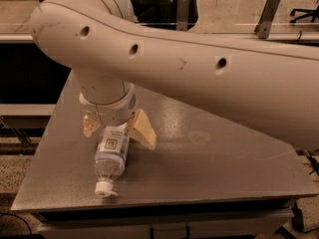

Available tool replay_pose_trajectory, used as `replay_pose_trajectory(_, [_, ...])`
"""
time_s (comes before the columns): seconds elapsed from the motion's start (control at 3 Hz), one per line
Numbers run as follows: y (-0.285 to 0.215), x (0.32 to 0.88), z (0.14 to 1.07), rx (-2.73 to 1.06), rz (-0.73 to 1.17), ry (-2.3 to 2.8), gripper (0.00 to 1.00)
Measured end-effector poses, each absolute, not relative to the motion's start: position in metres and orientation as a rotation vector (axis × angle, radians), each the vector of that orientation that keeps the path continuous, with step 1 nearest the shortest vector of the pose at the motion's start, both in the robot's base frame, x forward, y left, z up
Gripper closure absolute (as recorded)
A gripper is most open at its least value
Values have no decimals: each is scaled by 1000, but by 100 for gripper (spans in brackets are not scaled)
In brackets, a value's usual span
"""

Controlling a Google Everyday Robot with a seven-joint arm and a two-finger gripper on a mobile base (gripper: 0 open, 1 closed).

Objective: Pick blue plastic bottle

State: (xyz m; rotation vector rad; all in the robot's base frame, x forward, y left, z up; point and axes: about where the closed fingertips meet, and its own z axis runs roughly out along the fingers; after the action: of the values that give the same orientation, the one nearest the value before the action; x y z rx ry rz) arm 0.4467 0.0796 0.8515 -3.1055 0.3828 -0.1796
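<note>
A clear plastic bottle (pixel 112 156) with pale blue-and-white label and white cap lies on its side on the grey desk (pixel 214 156), cap toward the near edge. The cream gripper (pixel 115 128) sits over its far end, jaws open astride it

Splayed hand (pixel 115 129) astride blue plastic bottle (pixel 111 156) flat on table (pixel 214 156).

A clear plastic water bottle (pixel 110 158), pale blue-and-white label, lies on its side, white cap toward the front edge of the surface (pixel 209 153), base straddled by the pincer (pixel 118 136), fingers apart.
</note>
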Motion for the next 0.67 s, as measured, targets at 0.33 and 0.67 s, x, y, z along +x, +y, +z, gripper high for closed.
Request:
replay_pose_trajectory(0.33, [80, 447, 851, -3110, -177, 390, 41])
replay_pose_trajectory(0.67, [78, 447, 859, -3096, -159, 417, 65])
